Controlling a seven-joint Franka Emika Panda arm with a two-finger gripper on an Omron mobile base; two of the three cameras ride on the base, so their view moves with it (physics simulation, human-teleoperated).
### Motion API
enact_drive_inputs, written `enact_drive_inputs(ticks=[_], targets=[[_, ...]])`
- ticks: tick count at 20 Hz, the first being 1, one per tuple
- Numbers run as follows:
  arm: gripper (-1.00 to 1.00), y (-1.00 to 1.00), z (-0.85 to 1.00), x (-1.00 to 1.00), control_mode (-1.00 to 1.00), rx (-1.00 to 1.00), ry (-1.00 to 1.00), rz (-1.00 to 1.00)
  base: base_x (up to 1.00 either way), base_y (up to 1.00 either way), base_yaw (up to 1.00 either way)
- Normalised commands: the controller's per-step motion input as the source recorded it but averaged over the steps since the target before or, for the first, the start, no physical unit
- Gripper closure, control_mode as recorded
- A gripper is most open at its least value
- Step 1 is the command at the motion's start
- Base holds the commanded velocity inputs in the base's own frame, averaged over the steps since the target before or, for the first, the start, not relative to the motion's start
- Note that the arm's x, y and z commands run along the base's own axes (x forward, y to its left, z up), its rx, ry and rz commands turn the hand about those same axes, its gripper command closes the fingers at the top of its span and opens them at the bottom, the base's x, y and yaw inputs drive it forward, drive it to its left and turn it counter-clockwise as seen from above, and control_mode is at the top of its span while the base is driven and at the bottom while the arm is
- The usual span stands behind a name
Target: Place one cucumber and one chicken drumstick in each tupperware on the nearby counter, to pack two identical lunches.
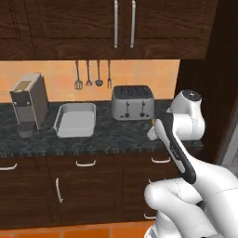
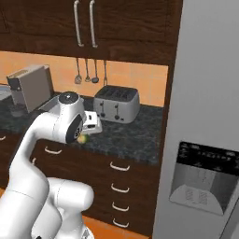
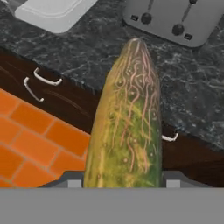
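Cucumber (image 3: pixel 127 122) sits pinched between your jaws, sticking out lengthwise above the bench (image 3: pixel 192 87) edge, near the toaster (image 3: pixel 175 17). Your tupperware (image 1: pixel 75 120) lies well left; swing fast and that long, smooth cucumber may slip free.

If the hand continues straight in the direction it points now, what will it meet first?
Probably the dark counter top, in front of the toaster. The hand holds the cucumber, whose tip leads and points between the toaster and the tupperware. Depth is unclear.
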Motion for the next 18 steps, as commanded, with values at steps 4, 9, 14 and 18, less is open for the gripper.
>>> enact_drive_inputs(ticks=[4,9,14,18], targets=[[1.0,0.0,0.0,0.0,1.0,0.0,0.0,0.0,1.0,1.0,0.0],[1.0,0.0,0.0,0.0,1.0,0.0,0.0,0.0,1.0,1.0,-0.02],[1.0,0.0,0.0,0.0,1.0,0.0,0.0,0.0,0.96,1.0,-0.08],[1.0,0.23,-0.13,0.2,-1.0,-0.03,0.03,-0.04,0.6,0.75,-0.13]])
